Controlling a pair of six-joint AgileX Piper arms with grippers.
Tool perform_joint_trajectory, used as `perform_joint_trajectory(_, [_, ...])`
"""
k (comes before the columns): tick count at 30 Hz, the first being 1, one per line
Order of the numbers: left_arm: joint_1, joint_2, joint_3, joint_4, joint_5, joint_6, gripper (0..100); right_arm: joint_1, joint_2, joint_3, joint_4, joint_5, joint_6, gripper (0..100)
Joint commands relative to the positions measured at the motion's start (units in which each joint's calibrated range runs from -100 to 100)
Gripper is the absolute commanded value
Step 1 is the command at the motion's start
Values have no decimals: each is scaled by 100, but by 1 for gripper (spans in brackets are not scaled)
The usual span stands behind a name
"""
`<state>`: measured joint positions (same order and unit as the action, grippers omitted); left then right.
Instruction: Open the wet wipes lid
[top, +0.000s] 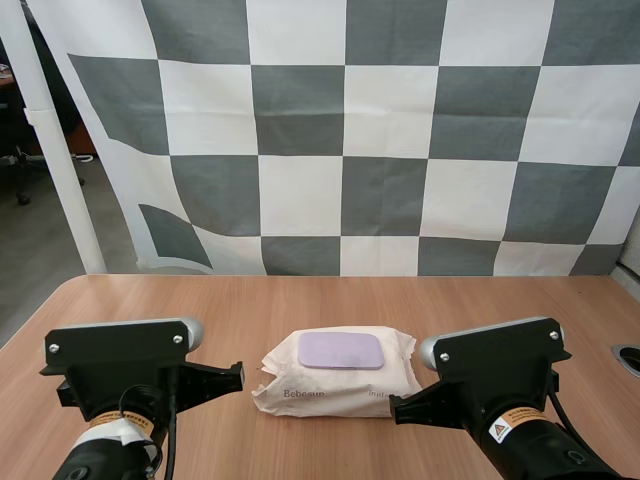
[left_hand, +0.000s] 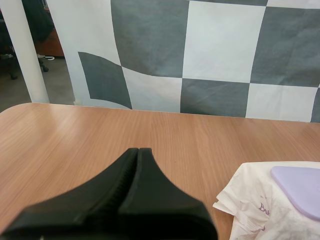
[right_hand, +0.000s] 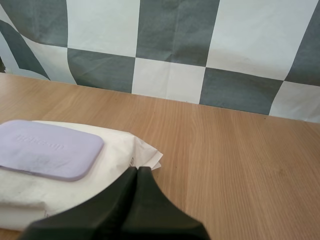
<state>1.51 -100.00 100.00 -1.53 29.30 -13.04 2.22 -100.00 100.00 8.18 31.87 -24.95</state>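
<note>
A white pack of wet wipes (top: 338, 385) lies flat in the middle of the wooden table, its lilac lid (top: 341, 350) closed and facing up. My left gripper (left_hand: 138, 151) is shut on nothing, fingers together as one dark wedge, to the left of the pack (left_hand: 260, 210) and short of it. The lid (left_hand: 300, 192) is beside that wedge. My right gripper (right_hand: 137, 171) is likewise shut on nothing, with its tip just over the pack's (right_hand: 125, 150) near right corner. The lid (right_hand: 47, 149) lies flat and untouched.
Bare wooden table (top: 300, 300) stretches behind and to both sides of the pack. A dark round fitting (top: 628, 358) sits at the table's right edge. The table's back edge runs well behind the pack.
</note>
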Motion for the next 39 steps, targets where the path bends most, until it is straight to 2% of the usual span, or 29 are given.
perform_joint_trajectory(1, [0, 0, 0, 2, -4, 0, 0, 2, 0, 0, 2, -4, -1, 0])
perform_joint_trajectory(19, [0, 0, -13, 13, -2, 0, 0, 2, 0, 0, -38, -213, -1, 0])
perform_joint_trajectory(21, [0, 0, -320, 153, 77, 90, 0, 2, 0, 0, -97, -169, -1, 0])
perform_joint_trajectory(28, [0, 0, -1695, 153, 677, 145, 0, 2, 0, -1199, 46, 524, -1, 0])
perform_joint_trajectory(35, [0, 0, -2074, 153, 406, 145, 0, 2, 0, -1920, 396, 376, -1, 0])
perform_joint_trajectory(37, [0, 0, -2061, 386, 371, 195, 0, 2, 0, -1920, 307, -169, -1, 0])
perform_joint_trajectory(39, [0, 0, -2061, 690, 611, 339, 0, 2, 0, -1991, -96, -6, -1, 0])
